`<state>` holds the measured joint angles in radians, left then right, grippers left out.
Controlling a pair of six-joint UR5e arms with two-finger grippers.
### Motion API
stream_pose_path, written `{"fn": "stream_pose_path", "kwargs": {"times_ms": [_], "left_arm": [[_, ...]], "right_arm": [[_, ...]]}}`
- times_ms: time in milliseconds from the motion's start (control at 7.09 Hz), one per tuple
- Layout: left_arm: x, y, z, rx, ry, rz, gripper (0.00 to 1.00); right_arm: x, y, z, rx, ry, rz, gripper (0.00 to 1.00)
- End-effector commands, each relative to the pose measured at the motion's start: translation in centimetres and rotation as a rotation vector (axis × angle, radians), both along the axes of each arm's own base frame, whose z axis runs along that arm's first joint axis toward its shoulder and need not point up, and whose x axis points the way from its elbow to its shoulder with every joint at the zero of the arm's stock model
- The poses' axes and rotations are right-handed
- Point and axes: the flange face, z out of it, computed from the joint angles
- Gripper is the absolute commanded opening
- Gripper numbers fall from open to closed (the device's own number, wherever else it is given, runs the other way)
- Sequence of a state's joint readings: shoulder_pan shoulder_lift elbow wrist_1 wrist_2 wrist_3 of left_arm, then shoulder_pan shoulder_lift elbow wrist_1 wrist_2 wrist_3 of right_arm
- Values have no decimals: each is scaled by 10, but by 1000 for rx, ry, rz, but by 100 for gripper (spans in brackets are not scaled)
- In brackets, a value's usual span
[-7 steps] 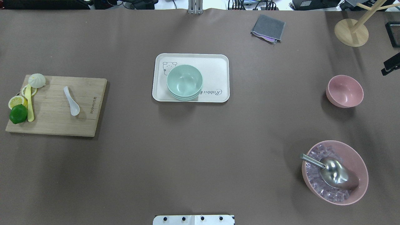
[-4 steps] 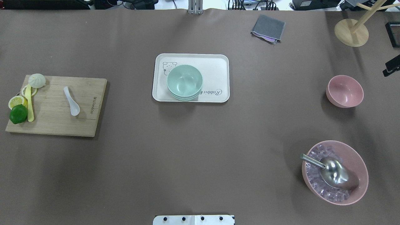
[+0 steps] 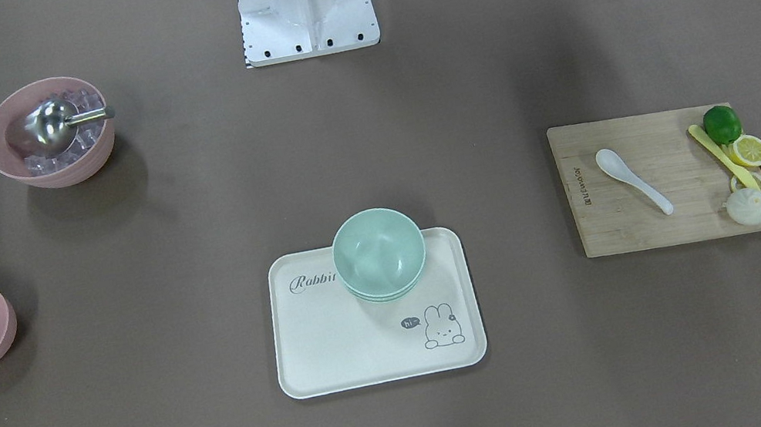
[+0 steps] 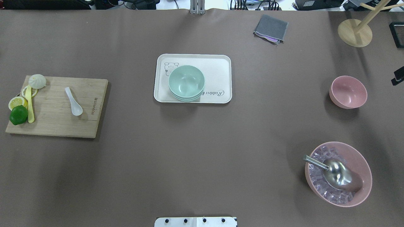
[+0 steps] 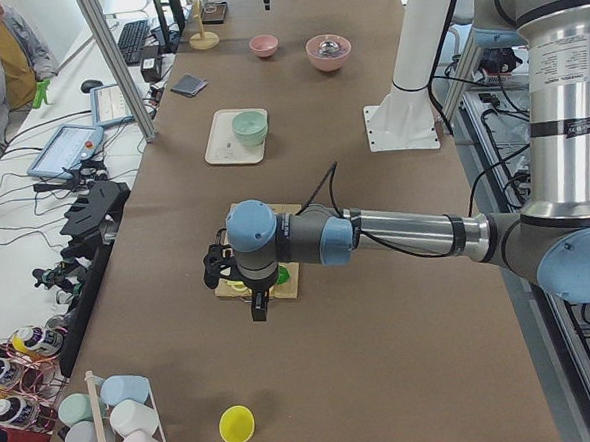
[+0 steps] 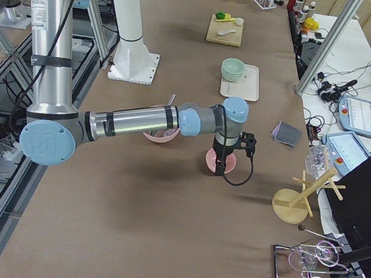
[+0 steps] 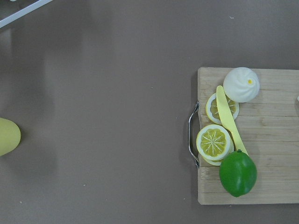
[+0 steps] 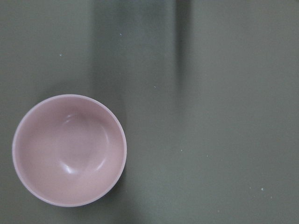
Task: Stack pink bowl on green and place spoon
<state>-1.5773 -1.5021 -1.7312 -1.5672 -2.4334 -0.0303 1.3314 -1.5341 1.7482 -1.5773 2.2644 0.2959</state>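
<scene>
The small pink bowl (image 4: pixel 348 92) stands empty at the table's right and fills the lower left of the right wrist view (image 8: pixel 69 150). Stacked green bowls (image 4: pixel 186 83) sit on a white tray (image 4: pixel 221 66) at the centre. A white spoon (image 4: pixel 73 101) lies on a wooden cutting board (image 4: pixel 56 126) at the left. My right gripper (image 6: pixel 220 167) hangs above the pink bowl; only a black bit of it (image 4: pixel 398 77) shows at the overhead view's edge. My left gripper (image 5: pixel 257 308) hovers over the board's outer end. I cannot tell whether either is open or shut.
A lime (image 7: pixel 238 173), lemon slices (image 7: pixel 214 142), a yellow knife (image 7: pixel 229 119) and a bun (image 7: pixel 240 84) lie on the board's outer end. A large pink bowl of ice with a metal scoop (image 4: pixel 338 174), a grey cloth (image 4: pixel 270 28) and a wooden stand (image 4: pixel 355 32) stand at the right.
The black part of my right gripper at the overhead view's right edge has slid down and further out of view. The bowls have not moved.
</scene>
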Motion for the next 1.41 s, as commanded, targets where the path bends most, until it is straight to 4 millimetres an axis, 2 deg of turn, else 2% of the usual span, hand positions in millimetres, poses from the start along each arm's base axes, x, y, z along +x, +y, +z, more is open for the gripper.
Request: {"fn": "stream_pose_path", "kwargs": {"times_ms": [0, 282, 423, 564, 705, 846, 987, 1128, 1269], "left_arm": [[0, -13, 10, -21, 1, -3, 98], [2, -26, -15, -52, 11, -83, 98], [2, -28, -18, -20, 15, -89, 98], [3, -30, -29, -12, 20, -101, 98], [12, -41, -49, -19, 25, -120, 98], [38, -43, -57, -31, 32, -102, 98], [54, -44, -62, 0, 38, -83, 99], [57, -45, -64, -9, 45, -97, 98], [59, -46, -64, -13, 46, -95, 98]], "right_arm": [[7, 15, 15, -32, 2, 7, 100], [20, 19, 23, -59, -36, 24, 100], [23, 19, 21, -68, -72, 31, 100], [19, 12, 16, -56, -61, 33, 100], [0, -17, 30, -31, -67, 9, 100], [-13, -34, 58, 23, -81, -3, 100], [-37, -51, 72, 10, -96, 24, 100], [-76, -54, 62, -7, -115, 35, 95], [-100, -51, 56, -21, -129, 45, 86]]}}
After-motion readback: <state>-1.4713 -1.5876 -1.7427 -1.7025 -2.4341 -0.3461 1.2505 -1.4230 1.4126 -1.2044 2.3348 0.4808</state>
